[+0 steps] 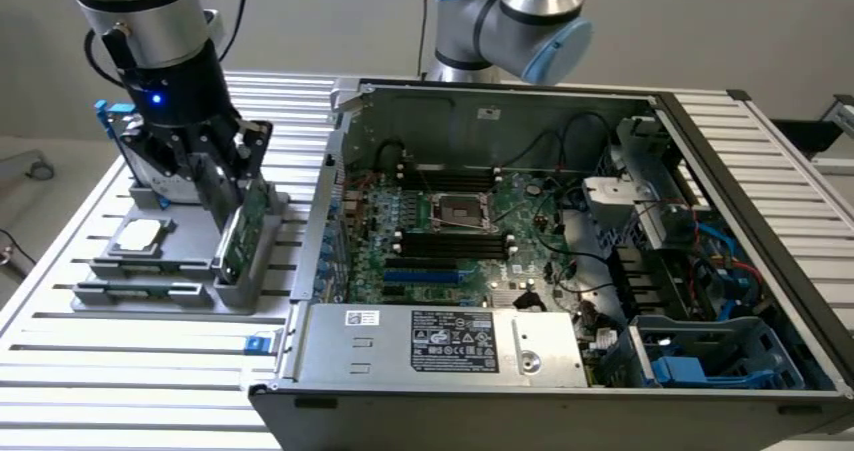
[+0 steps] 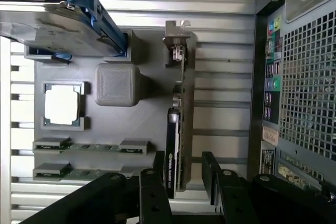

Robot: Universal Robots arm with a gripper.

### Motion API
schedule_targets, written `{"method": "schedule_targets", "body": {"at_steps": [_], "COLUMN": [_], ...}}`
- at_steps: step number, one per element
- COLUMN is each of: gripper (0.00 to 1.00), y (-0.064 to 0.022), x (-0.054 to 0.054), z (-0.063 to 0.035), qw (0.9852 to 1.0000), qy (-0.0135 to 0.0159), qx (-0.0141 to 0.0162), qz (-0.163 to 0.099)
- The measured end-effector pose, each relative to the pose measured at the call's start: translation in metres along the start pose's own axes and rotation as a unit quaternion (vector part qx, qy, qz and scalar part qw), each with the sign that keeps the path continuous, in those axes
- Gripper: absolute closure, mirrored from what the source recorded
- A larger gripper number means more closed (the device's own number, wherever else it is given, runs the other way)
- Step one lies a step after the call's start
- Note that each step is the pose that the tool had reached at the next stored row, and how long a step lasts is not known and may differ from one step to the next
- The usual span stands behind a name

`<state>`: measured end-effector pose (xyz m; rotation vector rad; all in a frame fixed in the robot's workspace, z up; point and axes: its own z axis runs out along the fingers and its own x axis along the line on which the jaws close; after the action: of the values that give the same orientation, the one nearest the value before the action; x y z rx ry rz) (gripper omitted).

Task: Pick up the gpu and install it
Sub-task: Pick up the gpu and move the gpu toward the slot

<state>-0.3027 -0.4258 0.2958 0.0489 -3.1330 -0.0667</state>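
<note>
Open and empty, the black two-finger gripper straddles the upright green-and-black gpu card standing lengthwise along the grey plastic tray's edge.

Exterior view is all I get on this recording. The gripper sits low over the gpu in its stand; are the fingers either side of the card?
Observer: Yes. In the wrist view the gripper is open, and the gpu stands on edge between its fingers. A gap shows on the side toward the computer case.
Operator: What is on the face turned away from me?
Observer: A black cover with pale lettering, facing the memory sticks.
Operator: And the bracket end?
Observer: The silver bracket is at the end away from the fingers, close to the blue frame of the hard drive.
</note>
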Motion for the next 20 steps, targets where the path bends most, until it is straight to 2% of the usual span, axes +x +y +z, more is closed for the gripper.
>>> {"method": "schedule_targets", "body": {"at_steps": [4,10,20], "gripper": [0.58,0.58,0.58], "y": [-0.0001,0.0007,0.0096], "x": [0.005,0.005,0.005], "z": [0.0073,0.0182,0.0368], "qw": [1.0,0.9998,0.9997], "qy": [0.0003,0.0,-0.0006], "qx": [0.0,0.0001,0.0002], "qz": [-0.01,-0.02,-0.026]}}
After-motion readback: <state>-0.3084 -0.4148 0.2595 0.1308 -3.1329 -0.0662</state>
